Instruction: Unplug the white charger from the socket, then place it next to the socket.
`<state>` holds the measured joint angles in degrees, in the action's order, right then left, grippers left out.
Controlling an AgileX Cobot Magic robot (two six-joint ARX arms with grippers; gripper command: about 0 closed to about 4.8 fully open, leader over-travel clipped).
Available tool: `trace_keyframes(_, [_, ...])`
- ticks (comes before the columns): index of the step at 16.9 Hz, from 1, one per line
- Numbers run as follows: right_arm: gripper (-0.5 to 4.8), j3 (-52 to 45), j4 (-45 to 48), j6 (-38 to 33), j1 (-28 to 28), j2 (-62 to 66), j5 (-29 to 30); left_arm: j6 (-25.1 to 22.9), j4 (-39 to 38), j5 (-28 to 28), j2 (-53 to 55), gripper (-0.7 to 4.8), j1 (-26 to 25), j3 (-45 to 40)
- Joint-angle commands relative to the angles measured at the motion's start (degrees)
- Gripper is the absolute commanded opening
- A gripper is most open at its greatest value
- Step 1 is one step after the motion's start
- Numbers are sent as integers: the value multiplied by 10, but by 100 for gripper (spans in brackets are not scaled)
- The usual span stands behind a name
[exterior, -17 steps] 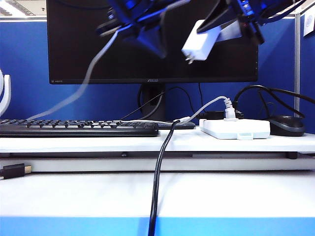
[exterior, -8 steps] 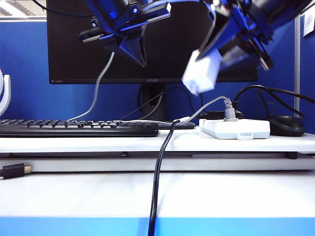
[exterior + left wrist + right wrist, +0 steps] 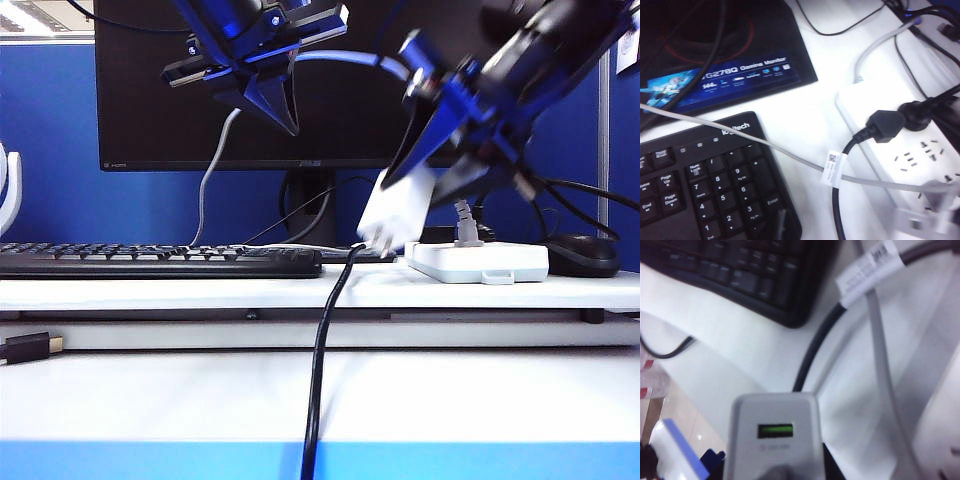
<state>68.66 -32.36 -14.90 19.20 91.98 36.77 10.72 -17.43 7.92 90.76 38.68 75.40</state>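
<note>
Right gripper (image 3: 432, 190) is clamped on the white charger (image 3: 393, 215) (prongs downward), just beside the socket (image 3: 478, 262). Left gripper (image 3: 270, 100) hangs overhead; its jaws are shut on nothing.

Your white desk (image 3: 200, 290) carries 1 black keyboard (image 3: 150, 261) at the left, the monitor stand (image 3: 310, 215) behind it, the socket (image 3: 480, 262) at the right and a black mouse (image 3: 583, 255) just beyond. A black cable (image 3: 322, 350) hangs over the front edge.
</note>
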Motion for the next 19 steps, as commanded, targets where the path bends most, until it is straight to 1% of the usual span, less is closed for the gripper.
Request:
trace_keyframes(1, [-1, 2, 57, -52, 2, 19, -16, -2, 6, -7, -2, -4, 1, 2])
trace_keyframes(3, [-1, 3, 78, -80, 2, 27, -33, -2, 6, -7, -2, -4, 1, 2])
trace_keyframes(5, [-1, 3, 84, -93, 2, 30, -59, 4, 6, -7, -2, -4, 1, 2])
trace_keyframes(8, [-1, 3, 85, -91, 2, 30, -102, 4, 7, -7, -2, -4, 1, 2])
trace_keyframes(11, [6, 3, 87, -89, 2, 30, -112, 4, 7, -7, -2, -4, 1, 2])
trace_keyframes(12, [43, 3, 87, -88, 2, 30, -112, 4, 7, -7, -2, -4, 1, 2])
trace_keyframes(13, [142, 3, 87, -88, 2, 30, -111, 4, 7, -7, -2, -4, 1, 2])
trace_keyframes(14, [184, 3, 86, -90, 2, 30, -111, 4, 7, -7, -2, -4, 1, 2])
trace_keyframes(17, [186, 4, 71, -92, 2, 28, -110, 4, 7, -10, -2, -4, 1, 2])
trace_keyframes(18, [203, 5, 65, -91, 2, 26, -109, 4, 7, -18, -2, -4, 0, 2])
trace_keyframes(19, [233, 5, 57, -91, 2, 22, -107, 4, 7, -17, -2, -4, 0, 2])
